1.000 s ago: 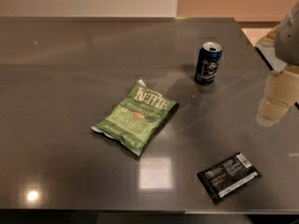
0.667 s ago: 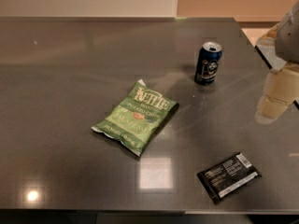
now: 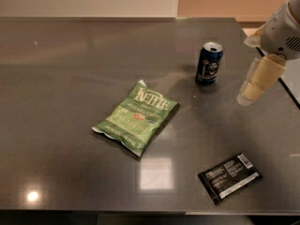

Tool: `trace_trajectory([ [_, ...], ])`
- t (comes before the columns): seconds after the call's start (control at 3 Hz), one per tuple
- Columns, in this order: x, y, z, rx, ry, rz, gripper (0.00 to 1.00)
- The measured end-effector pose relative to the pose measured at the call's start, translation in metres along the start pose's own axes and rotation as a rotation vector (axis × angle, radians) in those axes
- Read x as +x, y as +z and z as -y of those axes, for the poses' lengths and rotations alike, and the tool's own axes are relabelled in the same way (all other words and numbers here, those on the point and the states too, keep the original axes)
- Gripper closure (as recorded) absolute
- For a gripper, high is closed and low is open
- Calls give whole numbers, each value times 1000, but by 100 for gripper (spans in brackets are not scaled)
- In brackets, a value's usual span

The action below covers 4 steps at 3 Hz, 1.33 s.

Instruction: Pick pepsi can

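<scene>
The pepsi can [image 3: 209,63] is dark blue with a silver top and a round white logo. It stands upright on the dark grey table [image 3: 70,69], right of centre towards the back. My gripper [image 3: 255,84] hangs at the right edge of the view, cream-coloured and pointing down and left. It is to the right of the can, apart from it, and holds nothing.
A green Kettle chip bag [image 3: 136,118] lies flat near the table's middle. A flat black packet [image 3: 229,177] lies near the front right. The table's right edge [image 3: 290,90] runs just behind the gripper. A wall stands beyond the far edge.
My gripper has moved a little to the left and farther back, closer to the can. The can, the bag and the packet have not moved.
</scene>
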State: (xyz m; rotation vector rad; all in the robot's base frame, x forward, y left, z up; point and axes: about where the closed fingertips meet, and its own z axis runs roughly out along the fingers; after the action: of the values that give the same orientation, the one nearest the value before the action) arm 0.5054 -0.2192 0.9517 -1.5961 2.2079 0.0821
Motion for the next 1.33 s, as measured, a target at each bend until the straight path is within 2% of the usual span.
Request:
trace_trajectory([
  [0.33,-10,24,37,14,23,74,0],
  [1.0,-24,60,113,83,82,204,0],
  [1.33,-25,72,128,84,103,222,0],
])
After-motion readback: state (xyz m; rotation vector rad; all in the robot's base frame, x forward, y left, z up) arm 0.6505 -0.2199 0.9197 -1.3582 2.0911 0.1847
